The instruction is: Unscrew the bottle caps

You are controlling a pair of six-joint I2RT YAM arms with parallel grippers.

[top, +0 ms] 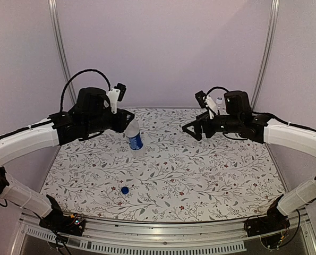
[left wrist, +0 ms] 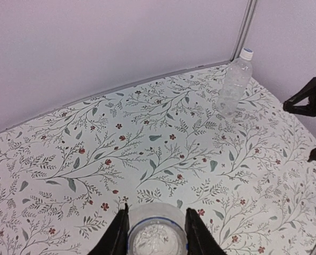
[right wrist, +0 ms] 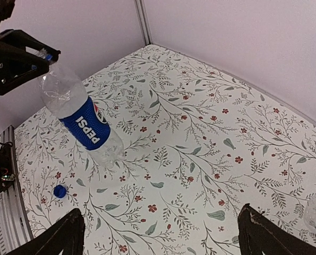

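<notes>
At the back left of the floral-patterned table (top: 200,170), the labelled bottle (top: 134,138) is gripped at its neck by the left gripper (top: 128,122), whose jaws are closed tight around it. The bottle's base is held a little above the table, and the body is seen leaning a little, its top toward the left arm. From the left wrist view the bottle's mouth is seen uncapped and open between the two black fingers (left wrist: 117,236). The blue cap (top: 125,190) is found lying alone on the table, well in front of that bottle, toward the near edge and apart from both arms. At the back right corner the plain bottle (left wrist: 233,85) is stood upright near the wall (left wrist: 120,42), and its whitish cap (left wrist: 246,53) is seated on its neck. In the top view most of this bottle is hidden behind the right arm. The right gripper (top: 193,130) is held above the table, near the plain bottle and pointing toward the left; its jaws are spread wide and nothing is held between them. In the right wrist view only patterned table is seen between its fingers (right wrist: 57,236).
</notes>
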